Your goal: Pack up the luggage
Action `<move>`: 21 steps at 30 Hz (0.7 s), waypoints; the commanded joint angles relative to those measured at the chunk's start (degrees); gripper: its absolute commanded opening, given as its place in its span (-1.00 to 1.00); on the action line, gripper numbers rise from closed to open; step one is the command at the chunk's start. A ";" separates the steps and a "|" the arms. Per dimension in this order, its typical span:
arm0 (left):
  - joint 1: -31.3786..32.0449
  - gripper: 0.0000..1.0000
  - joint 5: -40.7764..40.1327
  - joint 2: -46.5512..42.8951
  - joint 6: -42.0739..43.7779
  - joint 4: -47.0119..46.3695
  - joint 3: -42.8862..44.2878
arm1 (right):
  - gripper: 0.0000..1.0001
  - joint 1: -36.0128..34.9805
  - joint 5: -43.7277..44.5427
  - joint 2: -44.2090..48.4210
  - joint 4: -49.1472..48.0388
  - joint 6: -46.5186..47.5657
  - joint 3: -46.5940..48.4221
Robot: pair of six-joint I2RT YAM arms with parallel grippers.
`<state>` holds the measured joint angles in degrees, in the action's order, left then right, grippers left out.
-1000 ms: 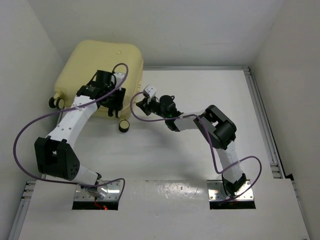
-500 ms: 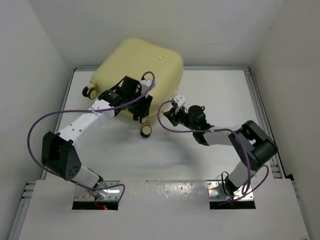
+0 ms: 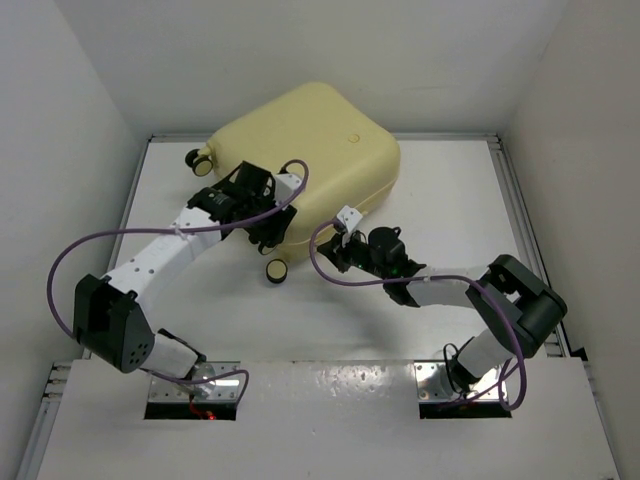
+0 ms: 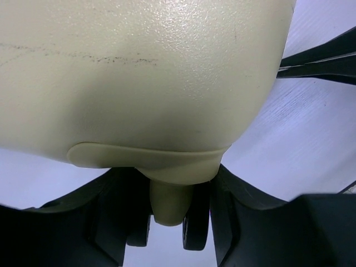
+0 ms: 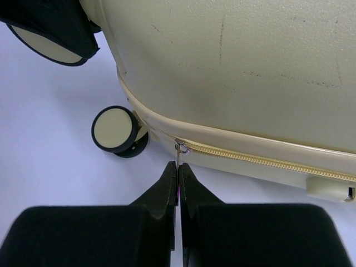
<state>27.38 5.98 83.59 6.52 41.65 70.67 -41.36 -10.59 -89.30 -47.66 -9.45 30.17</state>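
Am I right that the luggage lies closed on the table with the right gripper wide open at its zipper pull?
No: the right gripper is shut on the zipper pull, as the right wrist view shows; the luggage does lie closed on the table.

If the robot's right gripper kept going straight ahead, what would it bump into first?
The right gripper seems pinched on the zipper pull; straight on, it meets the luggage at its zipped edge.

One luggage [image 3: 320, 135], two arms [image 3: 165, 255] [image 3: 450, 285]
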 commanded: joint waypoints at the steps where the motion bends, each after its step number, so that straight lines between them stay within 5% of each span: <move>1: 0.22 -0.10 -3.08 7.54 -2.31 8.45 -5.64 | -1.00 -0.65 -1.98 0.79 -1.56 -1.36 2.08; 6: -0.83 -0.03 -3.96 8.78 -0.29 7.92 -5.64 | -1.00 -0.38 -1.45 0.18 -0.60 -0.65 1.56; 8: -0.83 -0.34 -3.43 9.48 0.67 8.79 -5.64 | -1.00 -0.21 -1.10 -0.09 -0.59 0.39 1.29; 10: -2.14 -0.87 -3.43 10.19 2.08 9.50 -5.64 | -1.00 0.32 -1.10 -0.26 -0.33 0.92 0.68; 12: -3.29 -1.00 -4.30 9.49 4.53 10.21 -5.64 | -1.00 2.25 -0.84 0.09 0.28 1.28 -0.11; 21: -14.97 -1.00 -10.37 5.10 16.58 10.57 -9.76 | -1.00 15.43 0.31 2.72 5.12 1.72 -1.96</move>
<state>21.47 12.21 84.09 16.29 40.29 68.66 -31.70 -13.37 -88.66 -45.84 -8.84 29.67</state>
